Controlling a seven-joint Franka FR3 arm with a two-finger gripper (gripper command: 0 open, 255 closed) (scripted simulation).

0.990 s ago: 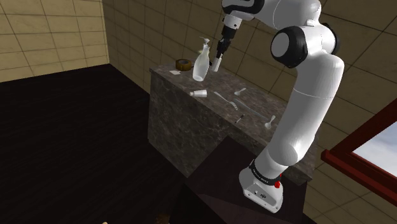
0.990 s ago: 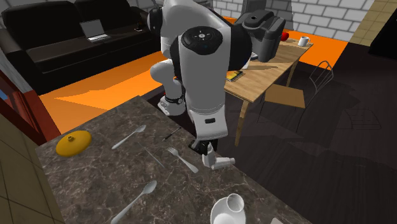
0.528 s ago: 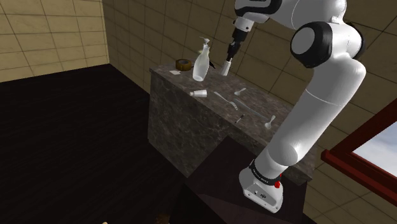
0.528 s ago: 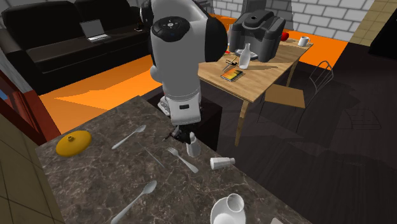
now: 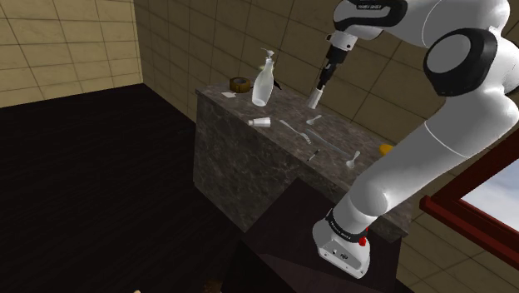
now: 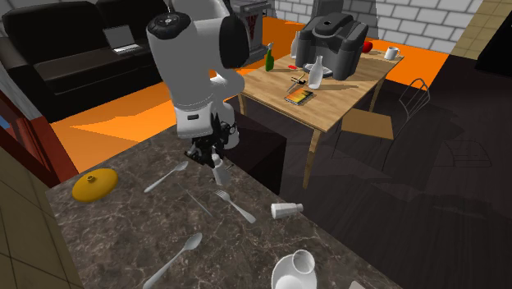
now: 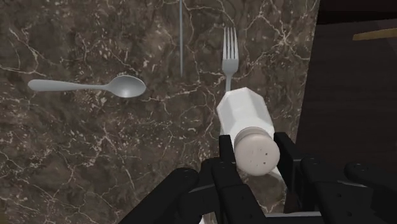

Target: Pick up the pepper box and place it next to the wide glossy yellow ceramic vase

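Carried along the dark veined counter since a moment ago, the white pepper box hangs pinched in my pincer, near the fork. I should travel level toward the yellow vase, then lower it upright just beside, not touching.

Veined dark stone counter, polished; pepper box, matt white; spoon and fork, grey metal; my fingers, matt black.

**Cutlery on a dark veined marble counter**

A grey metal fork lies near a grey spoon. By the counter's edge, a small white shaker lies on its side. A pale spray bottle stands near a brown tape roll.
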